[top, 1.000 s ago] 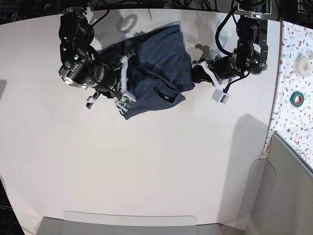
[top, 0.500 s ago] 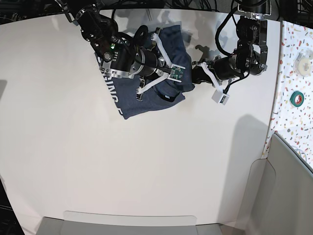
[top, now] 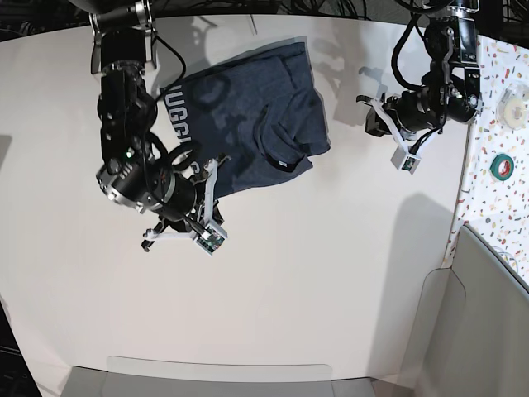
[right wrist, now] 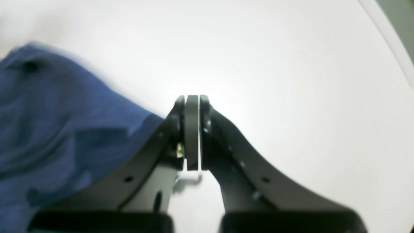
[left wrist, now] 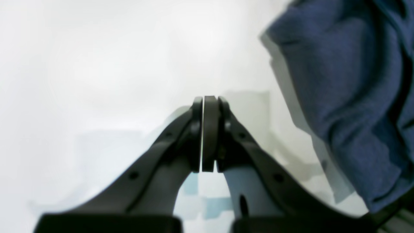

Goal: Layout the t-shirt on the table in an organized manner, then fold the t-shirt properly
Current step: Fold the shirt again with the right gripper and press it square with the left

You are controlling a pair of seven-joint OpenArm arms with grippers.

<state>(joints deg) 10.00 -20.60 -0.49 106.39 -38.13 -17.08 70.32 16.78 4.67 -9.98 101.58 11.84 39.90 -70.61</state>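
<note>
Navy t-shirt (top: 252, 116) lies rumpled, long axis diagonal; both end effectors clenched empty.

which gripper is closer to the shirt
The right gripper: its arm reaches the t-shirt edge. The left gripper stands clear, bare table between.

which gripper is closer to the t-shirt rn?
Right. The right gripper sits at the t-shirt's lower edge, shut and empty. The left gripper is off to the shirt's other side over bare table, also shut.
</note>
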